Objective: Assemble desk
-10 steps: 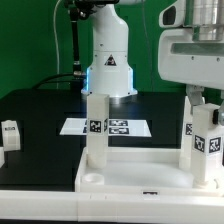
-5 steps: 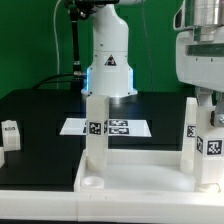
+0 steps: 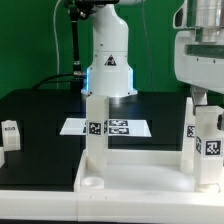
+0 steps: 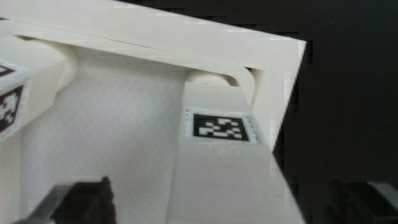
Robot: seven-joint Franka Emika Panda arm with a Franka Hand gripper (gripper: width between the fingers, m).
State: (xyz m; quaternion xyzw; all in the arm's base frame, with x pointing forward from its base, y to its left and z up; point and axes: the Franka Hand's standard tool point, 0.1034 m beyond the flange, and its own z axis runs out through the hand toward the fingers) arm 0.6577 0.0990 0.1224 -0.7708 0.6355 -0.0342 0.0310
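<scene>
The white desk tabletop (image 3: 130, 160) lies in the foreground with its raised rim up. One white square leg (image 3: 95, 130) stands in its left corner, another (image 3: 189, 135) toward the right. A third tagged leg (image 3: 212, 150) stands at the exterior view's right edge, under my gripper (image 3: 203, 100). In the wrist view this leg (image 4: 214, 150) rises from a tabletop corner (image 4: 160, 50) between my dark fingers (image 4: 80, 200). My gripper (image 4: 228, 205) is open, with black table showing between the leg and the other finger.
A loose white tagged part (image 3: 10, 132) lies on the black table at the exterior view's left. The marker board (image 3: 118, 127) lies behind the tabletop. The robot base (image 3: 108, 60) stands at the back before a green wall.
My gripper has turned a little and opened wider. The leg under it has turned too.
</scene>
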